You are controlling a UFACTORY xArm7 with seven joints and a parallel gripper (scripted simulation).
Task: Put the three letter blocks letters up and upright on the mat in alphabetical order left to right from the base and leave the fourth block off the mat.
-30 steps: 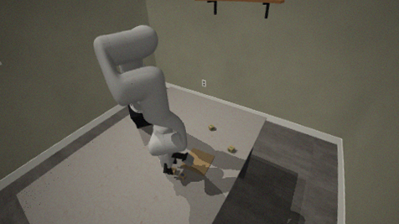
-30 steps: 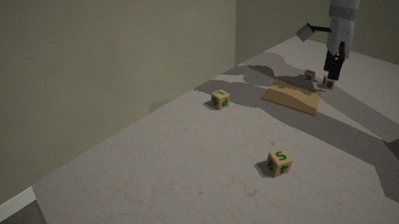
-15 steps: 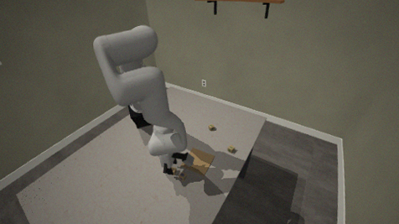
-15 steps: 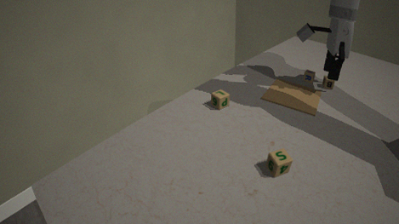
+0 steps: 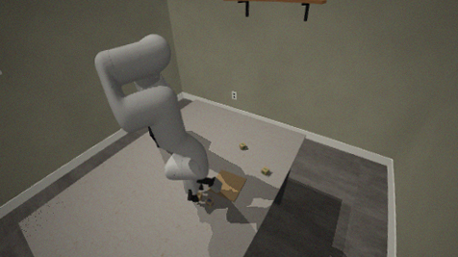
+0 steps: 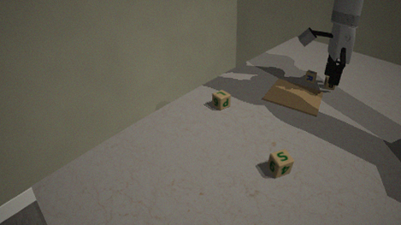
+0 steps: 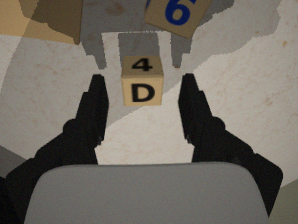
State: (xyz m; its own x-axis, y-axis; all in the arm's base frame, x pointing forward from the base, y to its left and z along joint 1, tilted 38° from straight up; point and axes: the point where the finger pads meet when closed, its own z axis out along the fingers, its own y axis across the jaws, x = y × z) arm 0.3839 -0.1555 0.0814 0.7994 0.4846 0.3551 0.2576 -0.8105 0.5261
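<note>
In the wrist view, the D block (image 5: 200,196) (image 6: 327,84) (image 7: 142,82) is seen near the centre, with a black D towards 6 o'clock and a black 4 towards 12. It is seen off the mat (image 5: 233,185) (image 6: 292,98) (image 7: 32,20), whose corner is shown at about 10 o'clock from it. Which of the two faces is uppermost cannot be told with certainty.

The pincer (image 5: 193,196) (image 6: 333,83) (image 7: 143,88) is released: its fingers are parted, one seen towards 9 o'clock of the D block and one towards 3, and nothing is gripped.

At about 1 o'clock from the D block in that view, the blue-marked block (image 5: 208,202) (image 6: 311,76) (image 7: 179,15) is partly shown with a blue 6; in the exterior view a blue R is shown on its side. It too is placed off the mat, near its edge.

From the mat in the exterior view, a green-marked block (image 5: 265,171) (image 6: 221,100) is found at 9 o'clock, and the S block (image 5: 243,146) (image 6: 280,163), with a green S on top, at about 6 o'clock, well apart. Both are supported by the table (image 5: 107,188) (image 6: 173,173) (image 7: 235,95), where the mat is also laid.
</note>
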